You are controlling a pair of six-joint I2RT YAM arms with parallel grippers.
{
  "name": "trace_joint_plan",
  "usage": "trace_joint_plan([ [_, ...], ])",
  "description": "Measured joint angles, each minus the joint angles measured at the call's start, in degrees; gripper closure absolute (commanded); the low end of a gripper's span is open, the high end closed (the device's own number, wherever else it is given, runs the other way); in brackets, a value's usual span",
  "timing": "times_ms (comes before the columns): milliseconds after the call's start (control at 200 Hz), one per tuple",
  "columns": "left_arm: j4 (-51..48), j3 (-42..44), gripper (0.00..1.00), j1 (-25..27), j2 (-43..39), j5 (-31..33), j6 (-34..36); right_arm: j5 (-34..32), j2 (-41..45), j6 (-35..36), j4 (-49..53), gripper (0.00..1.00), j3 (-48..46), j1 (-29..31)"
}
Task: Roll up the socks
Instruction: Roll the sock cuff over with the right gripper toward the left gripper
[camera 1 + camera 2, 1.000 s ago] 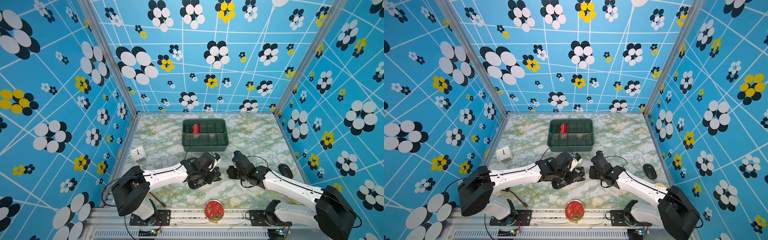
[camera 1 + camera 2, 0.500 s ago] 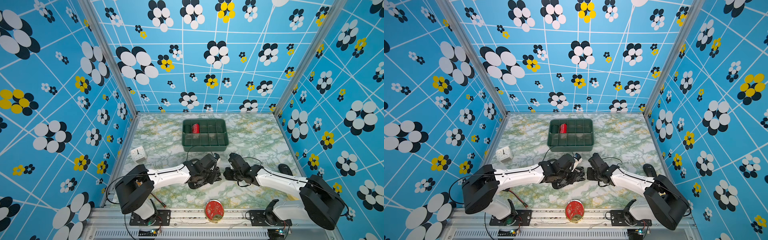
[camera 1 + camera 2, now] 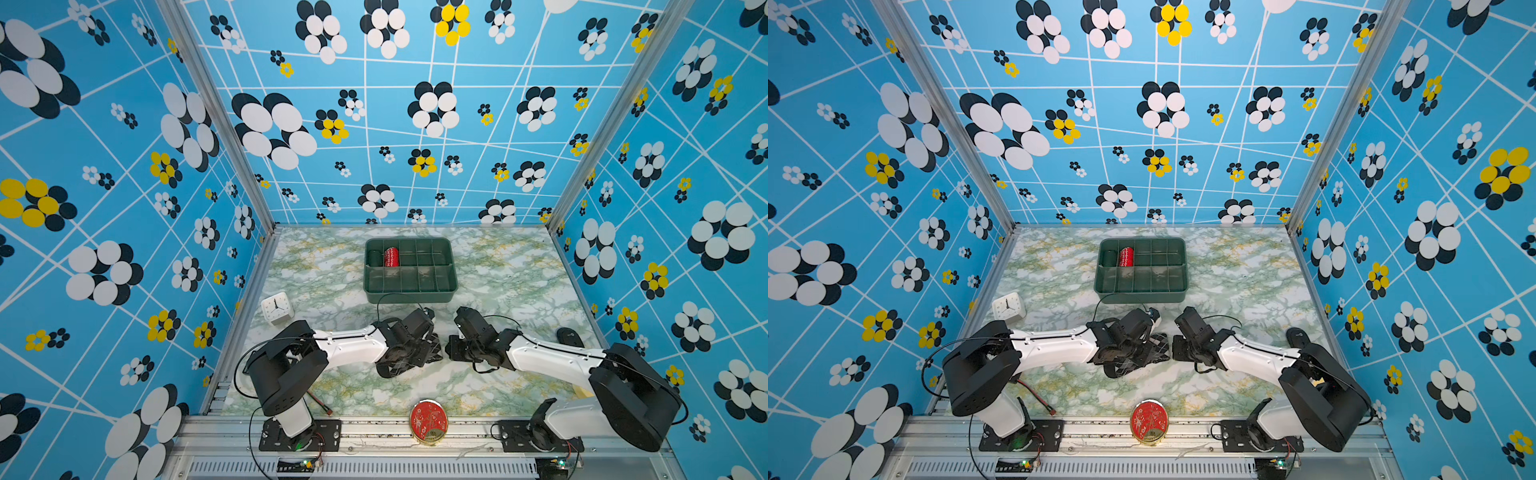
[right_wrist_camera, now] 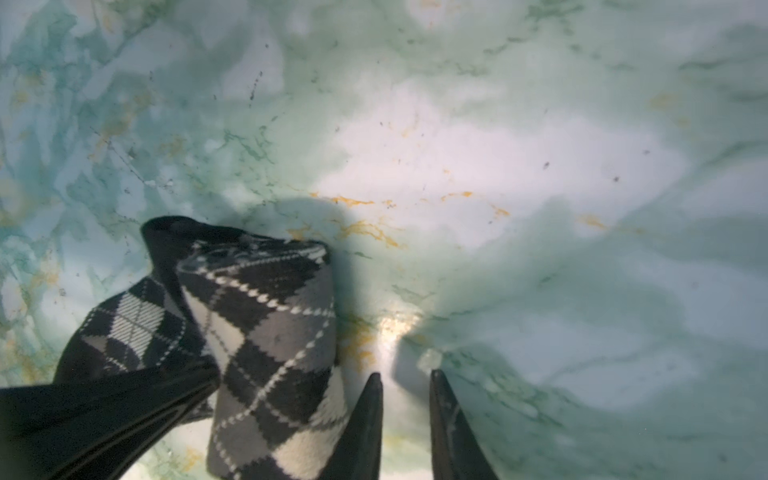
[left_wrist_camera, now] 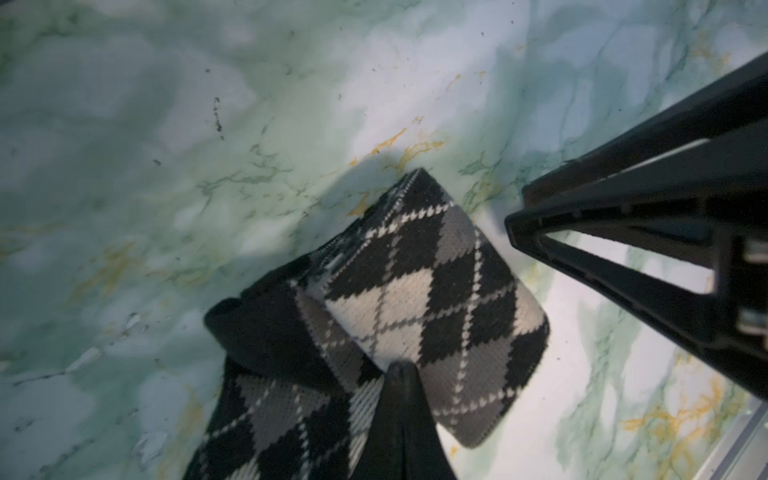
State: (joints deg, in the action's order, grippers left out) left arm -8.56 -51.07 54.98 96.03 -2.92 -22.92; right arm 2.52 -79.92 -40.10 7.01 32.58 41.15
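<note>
1. The socks [image 3: 1158, 348] are lying on the marble table [image 3: 511, 270], near its front middle, right where the two arms are meeting. In both top views the left arm is covering most of them.
2. The left gripper [image 5: 401, 376] is sitting clenched tight, its tips pressing into a fold of the argyle fabric. The fabric is curling round them into a partly made roll. It looks to be pinching that fold, with a looser length, partly plain black, lying alongside.
3. The right gripper [image 4: 405, 374] is pointing down at the table, its jaws parted a little, with nothing between them but bare marble.
4. The thing to watch is that the roll is lying just beside the right gripper, not between its fingers. In the right wrist view its long axis is running roughly alongside those fingers, close to the outer face of one of them.
5. So the left arm is the one on the socks. The right is the near neighbour, facing them from the opposite side.
6. My guess is that the right gripper is going to need a small sideways shift toward the roll before it can steady or pinch it, leaving the turning to the left.
</note>
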Motion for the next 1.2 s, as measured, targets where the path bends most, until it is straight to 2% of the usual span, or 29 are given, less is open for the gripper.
trace_joint_plan([
  [465, 1.36, 0.00, 1.00, -1.27, 2.16, -0.04, -0.26, 2.60, -3.48, 0.02, -5.38, 0.76, 1.03, -0.17],
  [1200, 1.29, 0.00, 1.00, -2.80, 2.16, -0.24, -0.24, 9.49, -1.77, 0.20, -13.53, 0.74, -1.14, -0.33],
])
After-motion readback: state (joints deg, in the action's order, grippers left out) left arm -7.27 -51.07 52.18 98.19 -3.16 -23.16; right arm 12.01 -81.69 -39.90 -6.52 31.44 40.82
